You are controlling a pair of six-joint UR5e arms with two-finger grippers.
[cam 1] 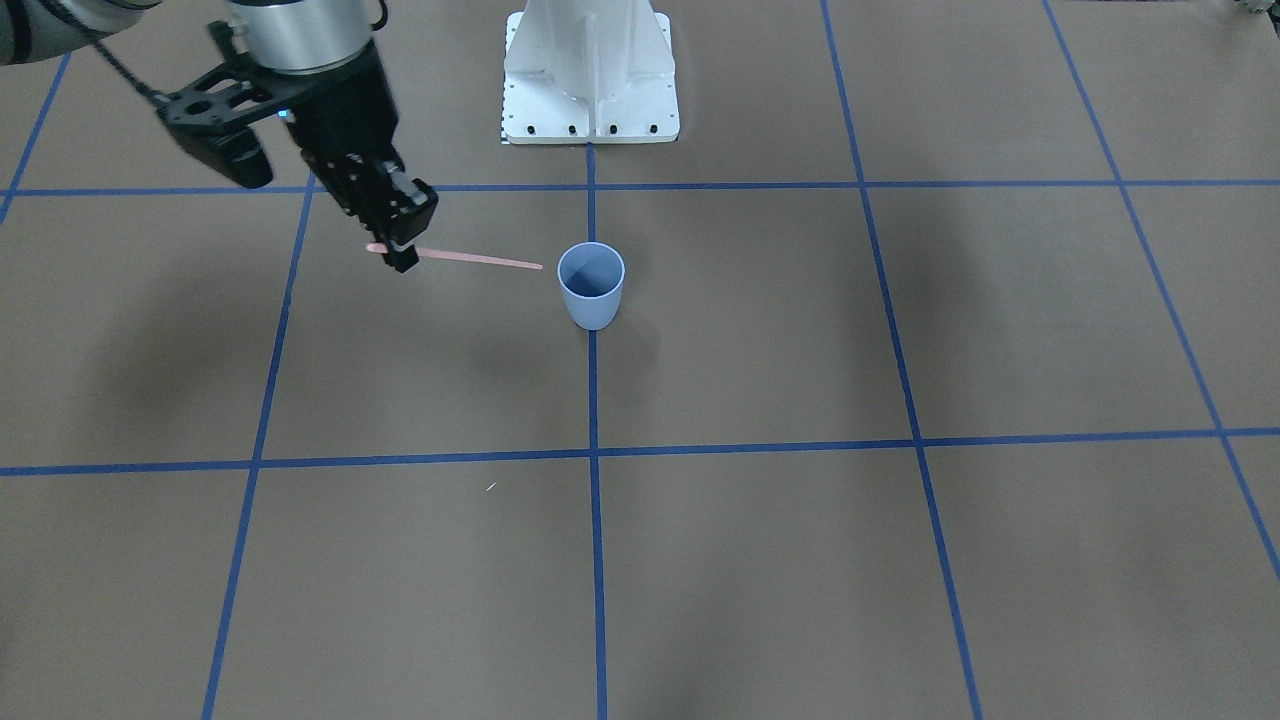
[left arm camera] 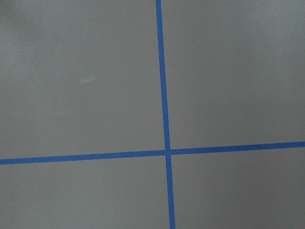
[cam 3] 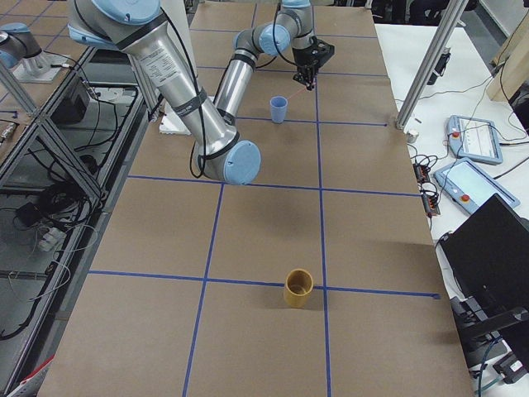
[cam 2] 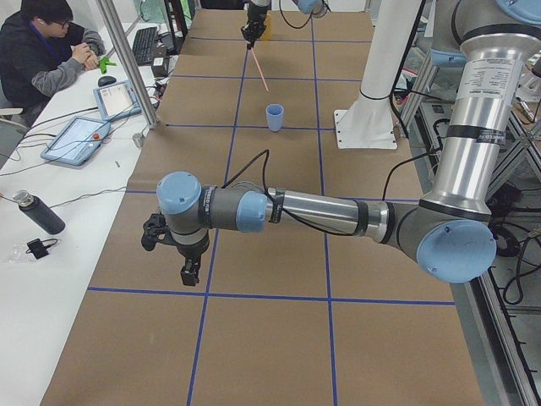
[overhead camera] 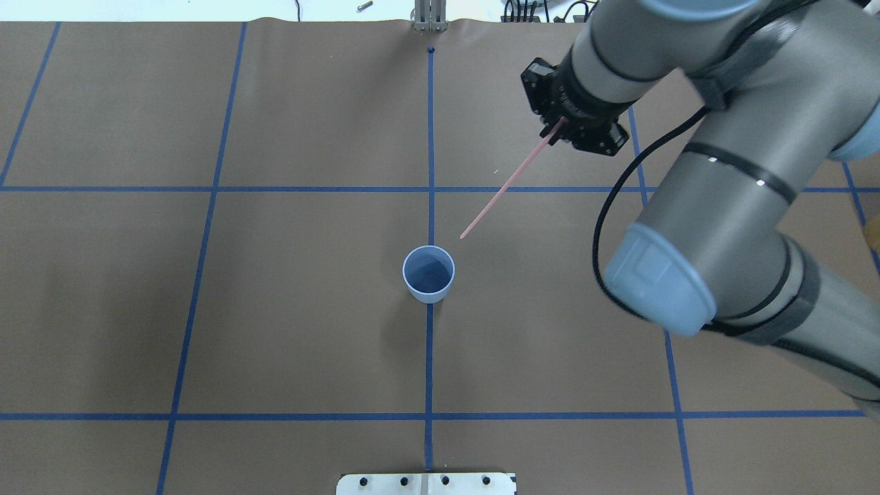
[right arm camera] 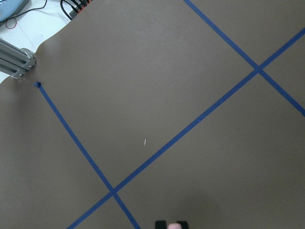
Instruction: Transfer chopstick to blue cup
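Observation:
The light blue cup [cam 1: 591, 285] stands upright on the centre tape line and also shows in the overhead view [overhead camera: 428, 275]. My right gripper [cam 1: 400, 255] is shut on one end of the pale pink chopstick [cam 1: 480, 260] and holds it above the table. In the overhead view the right gripper [overhead camera: 560, 127] is beyond and to the right of the cup. The chopstick [overhead camera: 502, 189] slants toward the cup, and its free tip ends just short of the rim. My left gripper [cam 2: 190, 272] shows only in the exterior left view, above bare paper far from the cup; I cannot tell whether it is open.
A yellow cup [cam 3: 298, 288] stands on a tape line toward the right end of the table. The white robot base [cam 1: 590, 80] is behind the blue cup. A person [cam 2: 51, 51] sits at a side table with tablets.

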